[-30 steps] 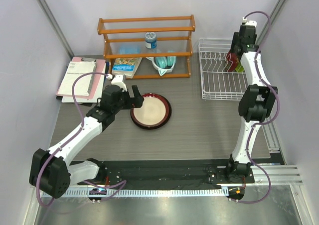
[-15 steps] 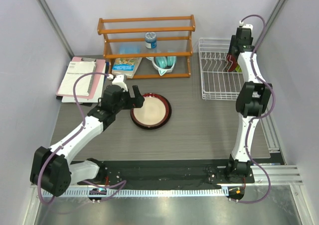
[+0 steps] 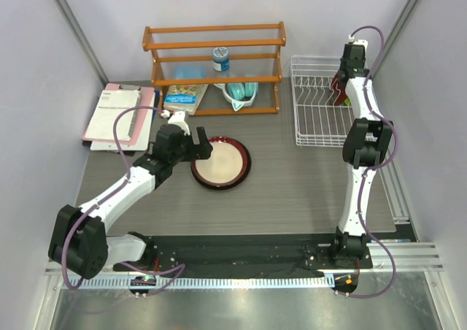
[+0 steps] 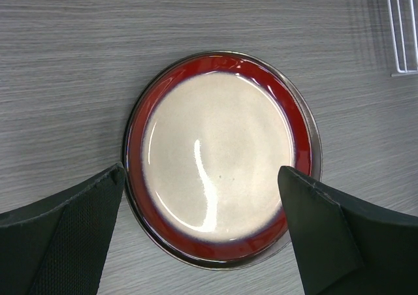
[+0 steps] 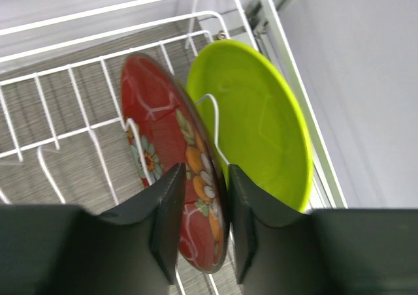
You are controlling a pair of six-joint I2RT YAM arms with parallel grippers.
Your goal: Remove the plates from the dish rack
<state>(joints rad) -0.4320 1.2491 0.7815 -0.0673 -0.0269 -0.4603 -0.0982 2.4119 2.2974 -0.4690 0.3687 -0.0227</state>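
The larger dark red-rimmed plate [image 3: 220, 162] lies flat mid-table; a grey rim [image 4: 316, 145] shows under it. My left gripper [image 3: 198, 146] is open just above its left edge, one finger on each side in the left wrist view [image 4: 201, 174]. My right gripper [image 3: 341, 82] is over the far right of the white wire dish rack [image 3: 314, 118], closing on the rim of the small patterned red plate [image 5: 163, 125], which stands on edge. The lime green plate [image 5: 261, 132] stands just behind it against the rack's side [image 5: 287, 57].
An orange wooden shelf [image 3: 214, 67] stands at the back with a bottle [image 3: 220, 56], a book [image 3: 184, 96] and a teal-and-white object [image 3: 241, 90]. A pink notebook [image 3: 120, 114] lies at the left. Grey walls close in on both sides.
My right gripper has come down at the rack's far right corner and now has the patterned red plate between its fingers. My left gripper has shifted slightly beside the red-rimmed plate.
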